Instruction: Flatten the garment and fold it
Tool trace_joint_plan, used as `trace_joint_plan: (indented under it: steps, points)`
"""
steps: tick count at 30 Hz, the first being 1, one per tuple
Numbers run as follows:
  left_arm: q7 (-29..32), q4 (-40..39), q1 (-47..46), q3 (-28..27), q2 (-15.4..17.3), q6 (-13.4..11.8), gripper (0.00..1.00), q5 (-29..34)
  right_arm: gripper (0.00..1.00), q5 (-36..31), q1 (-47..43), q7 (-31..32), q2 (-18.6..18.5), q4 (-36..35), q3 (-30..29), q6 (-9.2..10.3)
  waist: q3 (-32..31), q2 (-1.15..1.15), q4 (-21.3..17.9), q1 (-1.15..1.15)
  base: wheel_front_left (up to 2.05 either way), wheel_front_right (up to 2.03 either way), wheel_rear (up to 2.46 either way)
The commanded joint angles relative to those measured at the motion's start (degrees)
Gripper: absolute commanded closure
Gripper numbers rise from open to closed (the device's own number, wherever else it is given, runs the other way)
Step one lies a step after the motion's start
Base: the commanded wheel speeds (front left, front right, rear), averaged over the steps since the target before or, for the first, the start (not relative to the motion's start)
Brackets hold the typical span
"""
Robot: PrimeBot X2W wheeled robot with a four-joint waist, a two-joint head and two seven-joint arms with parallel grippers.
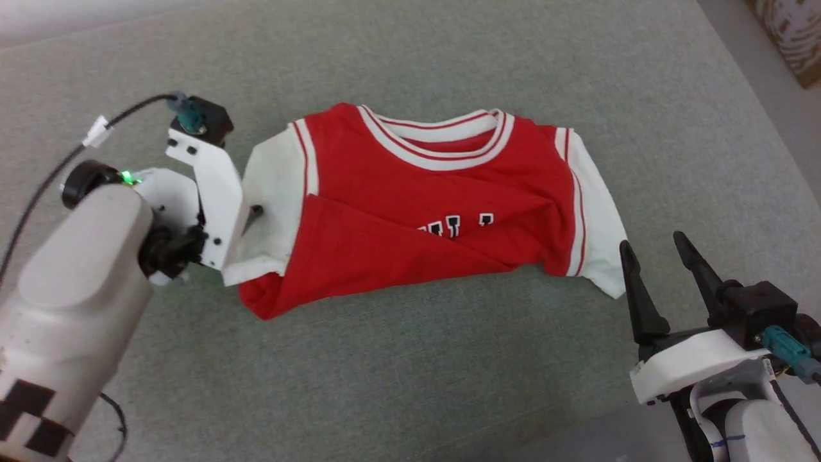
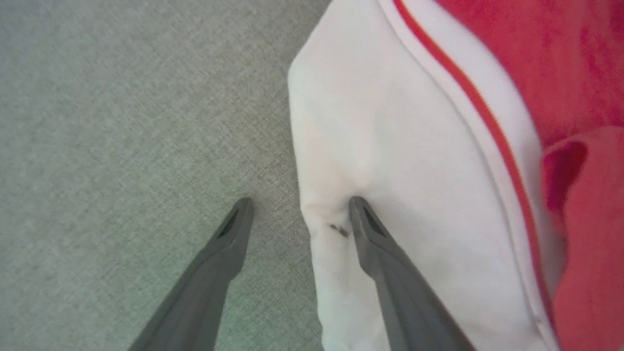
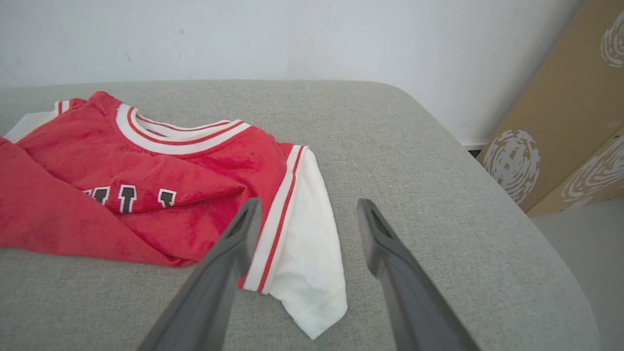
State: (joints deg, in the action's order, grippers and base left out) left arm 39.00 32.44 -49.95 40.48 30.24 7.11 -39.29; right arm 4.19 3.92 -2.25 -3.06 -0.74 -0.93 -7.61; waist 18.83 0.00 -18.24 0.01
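Observation:
The garment [image 1: 423, 199] is a small red T-shirt with white sleeves and a striped white collar, lying on the grey-green cushion [image 1: 410, 359]. Its lower part is folded up over the chest lettering. My left gripper [image 2: 300, 202] is open at the shirt's left white sleeve [image 2: 404, 161]: one finger presses on the sleeve cloth, the other rests over the bare cushion beside the sleeve's edge. Near the front right, my right gripper [image 1: 657, 247] stands open just off the right sleeve [image 3: 307, 243], holding nothing.
The cushion's right edge [image 3: 492, 195] drops off to the floor. Brown cardboard boxes [image 3: 560, 131] with pale swirl prints lean against a white wall [image 3: 292, 34] beyond it. A black cable [image 1: 58, 173] loops off my left arm.

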Motion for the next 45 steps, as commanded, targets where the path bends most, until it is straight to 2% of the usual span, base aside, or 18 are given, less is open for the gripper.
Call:
trace_joint_plan:
  steps: [1, 2, 3, 5, 11, 14, 19, 25, 27, 28, 29, 33, 38, 41, 45]
  points:
    - [1.8, 1.5, -0.3, 1.7, 0.9, 0.4, 0.11, -1.2, 0.0, 0.4, 0.9, -0.6, 0.2, 0.5, 0.1, 0.12, 1.8, 0.0, -1.9, -0.01, 0.0, 0.0, 0.0]
    - [2.5, 1.9, -0.1, 2.1, 1.1, 0.4, 0.62, -2.3, 0.0, 0.4, 1.0, -0.8, 0.2, 0.8, 0.0, 0.12, 1.7, 0.0, -1.9, -0.01, 0.0, 0.0, 0.0]
    - [2.7, 2.2, 0.0, 2.3, 1.3, 0.4, 1.0, -3.3, 0.0, 0.5, 1.0, -1.0, 0.2, 1.0, -0.1, 0.12, 1.5, 0.0, -1.8, -0.01, 0.0, 0.0, 0.0]
    - [0.9, 2.5, 0.0, 2.1, 1.6, 0.4, 1.0, -4.3, 0.0, 0.4, 0.9, -1.1, 0.2, 1.4, -0.5, 0.12, 0.8, 0.0, -1.3, -0.01, 0.0, 0.0, 0.0]
    - [-10.7, 3.1, 1.4, -1.0, 1.9, -0.1, 1.0, -4.6, 0.0, -1.2, 0.1, -0.7, 0.2, 1.9, -2.0, 0.12, -2.9, 0.0, 1.9, -0.01, 0.0, 0.0, 0.0]
    - [-17.2, 2.5, 2.4, -3.1, 2.9, -2.2, 1.0, -3.9, 0.0, -1.8, -0.6, 0.4, 0.2, 1.7, -2.8, 0.12, -4.8, 0.0, 4.2, -0.01, 0.0, 0.0, 0.0]
    - [-24.3, 0.0, 5.1, -6.4, 5.6, -6.1, 1.0, -3.7, 0.0, -2.6, -1.1, 2.7, 0.2, 0.5, -3.7, 0.12, -7.0, 0.0, 8.0, -0.01, 0.0, 0.0, 0.0]
    - [-25.2, -2.1, 11.6, -7.6, 9.2, -10.7, 1.0, -3.9, 0.0, -4.0, -1.6, 4.3, 0.2, -0.4, -3.9, 0.12, -7.8, 0.0, 12.3, -0.01, 0.0, 0.0, 0.0]
    - [-25.3, -2.9, 14.0, -7.2, 9.4, -11.7, 1.0, -3.9, 0.0, -4.3, -1.5, 4.7, 0.2, -0.3, -3.6, 0.12, -7.7, 0.0, 13.4, -0.01, 0.0, 0.0, 0.0]
    - [-26.3, -3.5, 14.9, -7.3, 9.2, -12.3, 0.79, -3.8, 0.0, -4.4, -1.4, 4.9, 0.2, -0.2, -3.4, 0.12, -7.7, 0.0, 13.8, -0.01, 0.0, 0.0, 0.0]
    - [-27.6, -3.9, 15.6, -7.4, 9.0, -12.9, 0.0, -3.6, 0.0, -4.4, -1.2, 5.1, 0.2, -0.1, -3.3, 0.12, -7.6, 0.0, 14.2, -0.01, 0.0, 0.0, 0.0]
    - [-37.2, -5.9, 17.0, -8.8, 6.5, -15.3, 0.0, -2.2, 0.0, -5.1, 0.6, 6.1, -0.2, 0.7, -2.6, 0.12, -7.7, 0.0, 15.8, -0.01, 0.0, 0.0, 0.0]
    - [-51.1, -10.4, 19.0, -10.9, 2.8, -19.0, 0.0, 0.5, 0.0, -2.8, 4.4, 10.8, -3.0, 3.1, -3.9, 0.12, -7.9, 0.0, 18.6, -0.01, 0.0, 0.0, 0.0]
    - [-53.6, -15.4, 21.1, -12.2, 0.8, -21.0, 0.0, 3.1, 0.0, -1.5, 7.1, 15.0, -5.1, 5.3, -4.6, 0.12, -7.7, 0.0, 20.7, -0.01, 0.0, 0.0, 0.0]
    - [-54.0, -25.4, 26.1, -15.3, -2.1, -23.8, 0.0, 9.8, 0.0, 1.5, 11.3, 21.6, -7.4, 10.0, -5.0, 0.12, -7.2, 0.0, 23.4, -0.01, 0.0, 0.0, 0.0]
